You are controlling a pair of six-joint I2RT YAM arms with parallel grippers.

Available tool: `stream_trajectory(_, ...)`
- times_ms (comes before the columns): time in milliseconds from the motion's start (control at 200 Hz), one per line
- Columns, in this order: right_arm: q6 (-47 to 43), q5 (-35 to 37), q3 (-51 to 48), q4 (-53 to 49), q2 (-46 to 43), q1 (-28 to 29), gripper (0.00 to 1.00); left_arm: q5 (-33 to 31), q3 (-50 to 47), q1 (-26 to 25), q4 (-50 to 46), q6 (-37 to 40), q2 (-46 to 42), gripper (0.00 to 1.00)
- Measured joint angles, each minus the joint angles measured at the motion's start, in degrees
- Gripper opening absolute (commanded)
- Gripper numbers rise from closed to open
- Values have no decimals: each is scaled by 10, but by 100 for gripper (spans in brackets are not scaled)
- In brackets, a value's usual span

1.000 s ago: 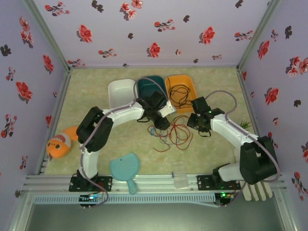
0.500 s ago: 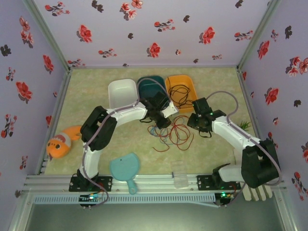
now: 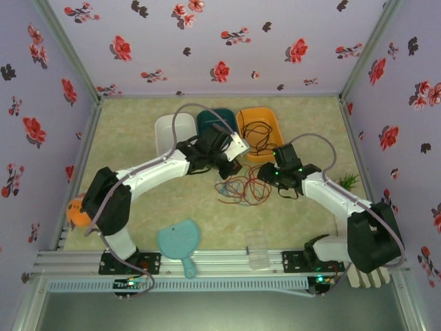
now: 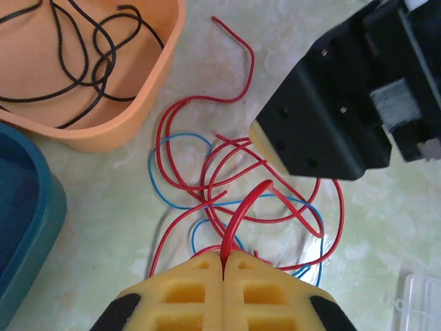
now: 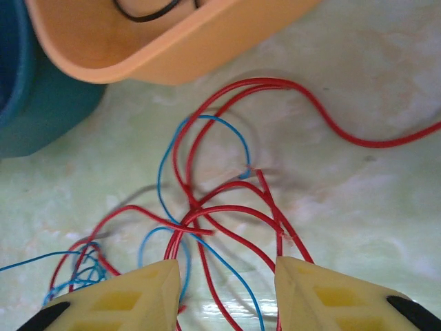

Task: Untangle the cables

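pulling one wire out of the knot is judged to be the step in hand. the cables (image 3: pixel 242 189) are lying in a loose pile on the table (image 3: pixel 138 131), just in front of the orange bin (image 3: pixel 278 127) & btw the two grippers. the left gripper (image 4: pixel 224 256) is squeezed tight on the red cable (image 4: pixel 229 222); the wire is seen sticking up from the slit where the fingertips meet. the right gripper (image 5: pixel 224 276) is held part way apart w/ nothing gripped, low over the pile, w/ red & blue loops seen btw its fingers. the blue cable (image 5: pixel 210 117) is crossed w/ the red one in a few spots. a black cable (image 3: pixel 258 134) is already laid inside the orange bin, apart from the pile.

to do it well, the red cable should prob be lifted slow & straight up, so loops can slide off & are not pulled tight. if the blue cable is seen rising w/ it, the pull should be stopped. the right gripper could be pressed down on the blue cable to pin it while the red one is drawn away. the pull is best aimed away from the bins, b/c a wire could get caught on a rim. it can't be told if the pinch is at an end or mid-wire, so a long tail may need to be dragged thru the knot.
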Motion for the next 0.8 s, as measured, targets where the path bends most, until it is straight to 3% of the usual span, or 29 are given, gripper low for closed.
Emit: stream_trajectory(800,14,10,0,27,118,11,35,-78,-41,0,49,-41,-171,0)
